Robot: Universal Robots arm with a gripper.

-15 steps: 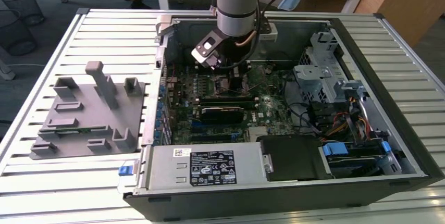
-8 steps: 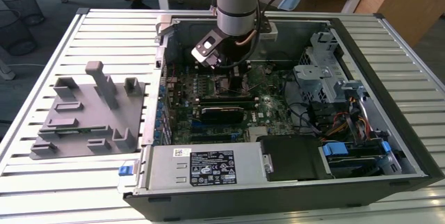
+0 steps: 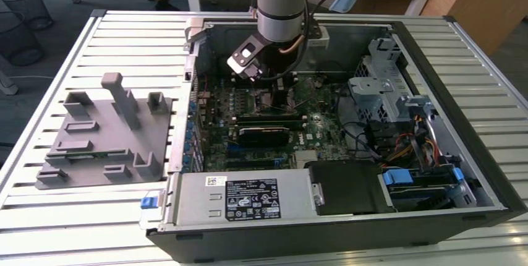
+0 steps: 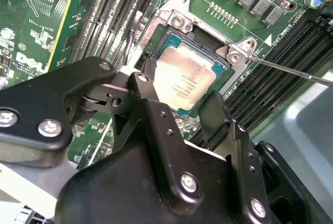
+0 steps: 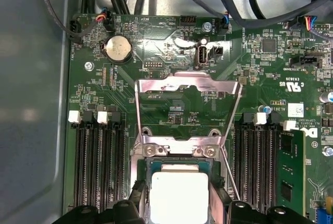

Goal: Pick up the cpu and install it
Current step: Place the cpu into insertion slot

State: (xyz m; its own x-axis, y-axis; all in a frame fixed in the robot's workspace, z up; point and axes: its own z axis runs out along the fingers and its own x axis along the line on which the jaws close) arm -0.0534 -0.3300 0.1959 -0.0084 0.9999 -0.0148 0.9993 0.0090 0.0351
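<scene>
The cpu (image 4: 182, 81) is a small square chip with a silvery top, lying level in the black socket frame (image 4: 208, 42) on the green motherboard (image 4: 41, 31). My gripper (image 4: 179, 89) straddles it, one black finger (image 4: 148, 78) near each of two opposite edges, open over the chip. In the first wrist view the cpu (image 5: 179, 195) sits between the fingertips (image 5: 138, 200), with the socket's metal load plate (image 5: 187, 86) swung open beyond it and the thin lever (image 5: 229, 174) raised beside it. In the exterior view the gripper (image 3: 276, 90) reaches down into the open computer case (image 3: 429, 49).
A grey plastic fixture (image 3: 107, 130) lies on the slatted table at the exterior view's left. Inside the case are a power supply (image 3: 239, 198), a drive cage (image 3: 387, 86) and loose cables (image 3: 396, 139). Memory slots (image 5: 99, 167) flank the socket, with one memory stick (image 5: 289, 174) fitted.
</scene>
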